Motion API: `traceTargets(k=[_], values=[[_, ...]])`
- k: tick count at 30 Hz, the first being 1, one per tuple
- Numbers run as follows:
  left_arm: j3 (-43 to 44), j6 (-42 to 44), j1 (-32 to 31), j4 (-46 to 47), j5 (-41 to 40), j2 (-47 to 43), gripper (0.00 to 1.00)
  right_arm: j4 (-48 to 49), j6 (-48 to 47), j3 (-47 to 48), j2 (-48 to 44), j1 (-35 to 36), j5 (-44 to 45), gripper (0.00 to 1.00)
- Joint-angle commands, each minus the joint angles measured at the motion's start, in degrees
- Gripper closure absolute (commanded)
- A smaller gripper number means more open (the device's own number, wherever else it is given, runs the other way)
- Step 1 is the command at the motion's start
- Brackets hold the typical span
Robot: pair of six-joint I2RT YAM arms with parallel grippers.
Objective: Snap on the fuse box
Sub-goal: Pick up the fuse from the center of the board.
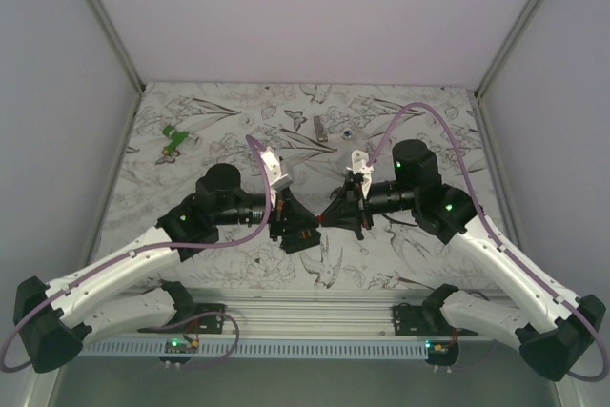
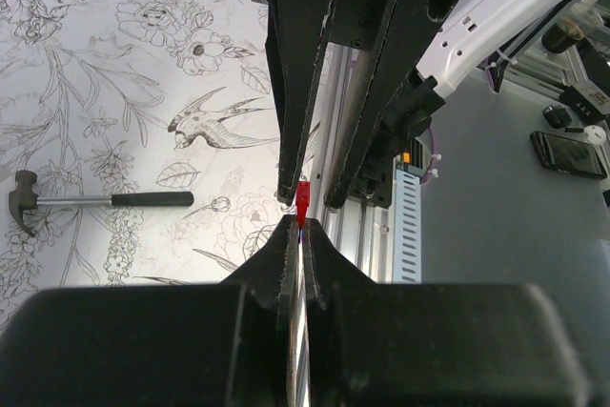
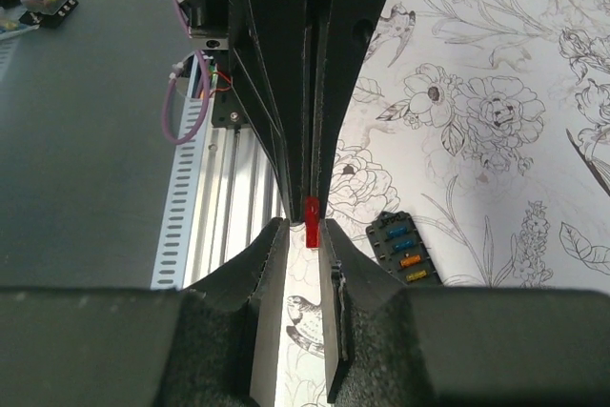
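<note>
Fuse box [image 3: 404, 248] lies flat on the table [image 1: 250, 269], in the near half, about midway between the left and right edges. The right wrist view shows it just beside the fingertips of the right gripper [image 3: 307, 231] and lower than them. Its face is turned up, with a row of small blue, orange and yellow fuses in it. In the top view the arms cover only part of this place.

Both arms reach toward each other over the middle of the table, and their grippers meet tip to tip. The left gripper [image 2: 301, 231] has its fingers pressed together, and a small red fuse [image 3: 312, 209] is pinched at their very tips, sticking out toward the other gripper. The right gripper has its fingers narrow, one on each side of the same red fuse. A thin gap shows on at least one side, so I cannot tell if the pads really press on it. The red fuse is above the table and does not touch the box.

A hammer [image 2: 95, 202] with a black grip lies flat on the table, well apart from both grippers. A green object [image 1: 174, 138] lies near the far left corner, and a small grey metal piece [image 1: 318, 126] near the middle of the far edge
</note>
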Motion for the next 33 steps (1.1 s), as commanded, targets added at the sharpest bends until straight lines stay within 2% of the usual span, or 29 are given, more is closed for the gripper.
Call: traceTargets(k=[1,10,15,19,22,24,25,29,33], values=[[1.16,1.43,-0.52,0.76,1.69,0.13,1.00,0.06,-0.07,2.29,0.28,-0.31,-2.83,0.75],[1.59,1.54,-0.78,0.77,1.69,0.56,1.00,0.06,-0.08,2.54,1.57,-0.35,-4.54,0.80],[1.57,1.70,-0.96,0.75,1.56,1.04,1.00,0.15,-0.17,2.58,1.26,-0.35,-5.13,0.88],[1.38,1.65,-0.96,0.75,1.15,1.19,1.00,0.06,-0.15,2.53,0.77,-0.34,-4.76,0.99],[0.85,1.77,-0.96,0.69,-0.19,0.78,1.00,-0.07,-0.06,2.35,0.42,-0.28,-3.54,1.00],[0.11,1.67,-0.96,0.46,-2.27,0.23,0.94,-0.34,0.28,2.10,0.01,-0.34,-1.67,1.00],[-0.62,1.37,-0.96,0.30,-3.81,-0.12,0.87,-0.44,0.58,1.99,-0.14,-0.29,-0.18,1.00],[-3.56,-1.13,-0.75,-1.76,-14.41,-1.35,0.72,-1.00,3.15,1.11,-0.50,-0.35,8.58,1.00],[-4.70,-5.26,0.32,-8.03,-24.38,-0.14,0.63,-0.24,6.71,-0.87,-0.02,-0.35,16.88,1.00]])
